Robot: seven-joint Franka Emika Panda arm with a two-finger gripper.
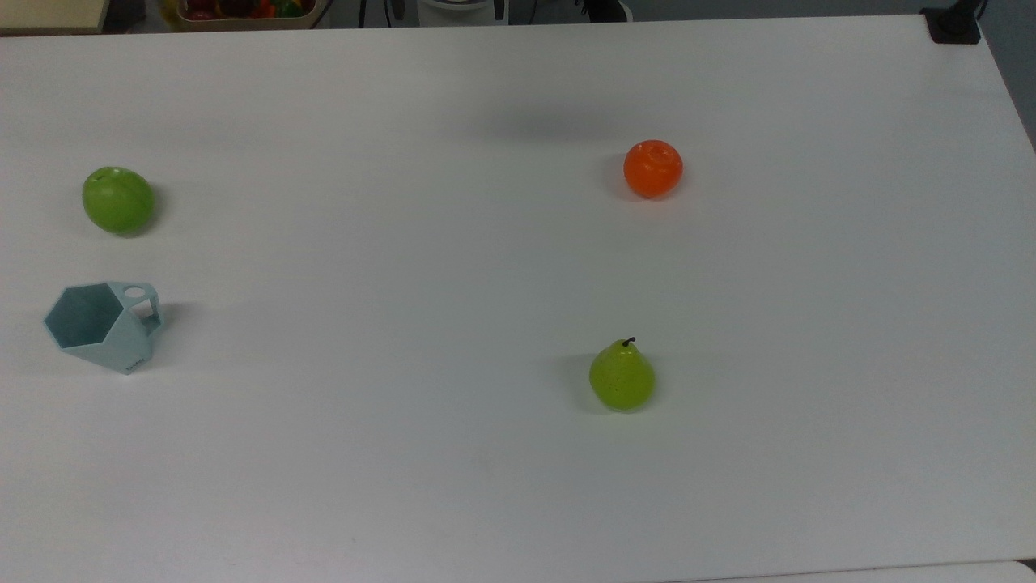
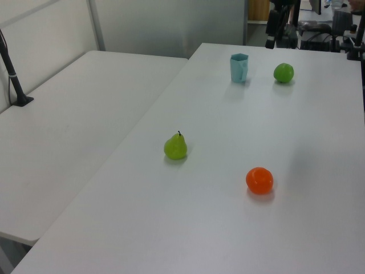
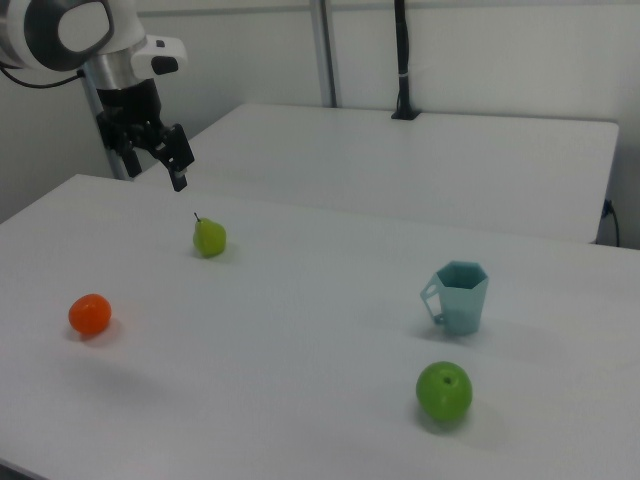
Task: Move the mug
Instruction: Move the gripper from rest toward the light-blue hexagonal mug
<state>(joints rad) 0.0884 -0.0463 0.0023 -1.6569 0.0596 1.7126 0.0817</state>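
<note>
Mug [image 1: 104,325] upright at top view's left, rim up, handle toward apple [image 1: 118,200]; gripper [image 3: 170,160] aloft, fingers open.

Lab: robot arm [image 3: 70,40], bare white tables [image 2: 85,103], partition walls.

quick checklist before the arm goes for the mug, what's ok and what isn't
1. Mug upright, opening up: ok.
2. Mug apart from the apple: ok.
3. Mug handle reachable, nothing against it: ok.
4. Gripper holding nothing: ok.
5. Gripper near the mug: not ok, it hangs near the orange, high over the table.
6. Orange off the straight path: ok.
</note>
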